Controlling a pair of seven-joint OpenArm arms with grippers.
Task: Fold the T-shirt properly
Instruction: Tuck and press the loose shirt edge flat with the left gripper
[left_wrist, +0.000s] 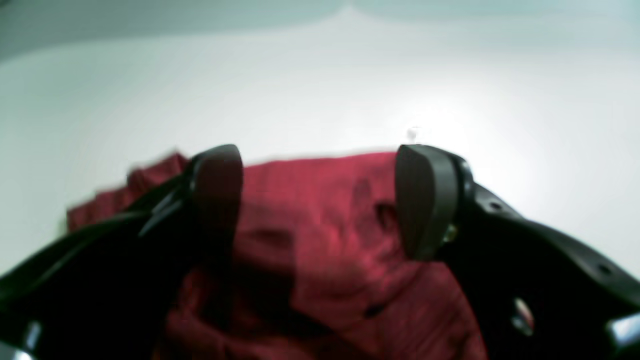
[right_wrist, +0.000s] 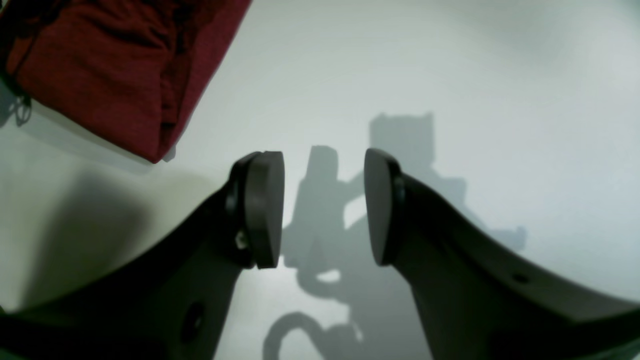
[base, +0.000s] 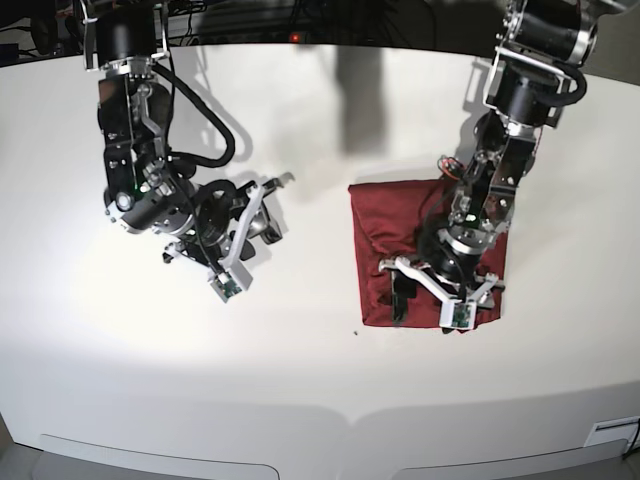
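The T-shirt (base: 400, 235) is a dark red wrinkled cloth folded into a rough rectangle, right of the table's middle. My left gripper (base: 441, 278) hovers low over its near part, jaws spread wide. In the left wrist view the black fingertips (left_wrist: 425, 200) straddle the T-shirt (left_wrist: 325, 240), whose far edge runs straight behind them. Whether they touch the cloth is unclear. My right gripper (base: 268, 210) hangs open over bare table, left of the shirt. In the right wrist view the right gripper (right_wrist: 324, 205) holds nothing, and a T-shirt corner (right_wrist: 110, 65) shows at top left.
The white table (base: 300, 380) stretches around both arms, with its curved front edge (base: 340, 415) near the bottom. Cables and dark equipment (base: 300, 20) line the back. A small dark speck (base: 357, 333) lies just off the shirt's near left corner.
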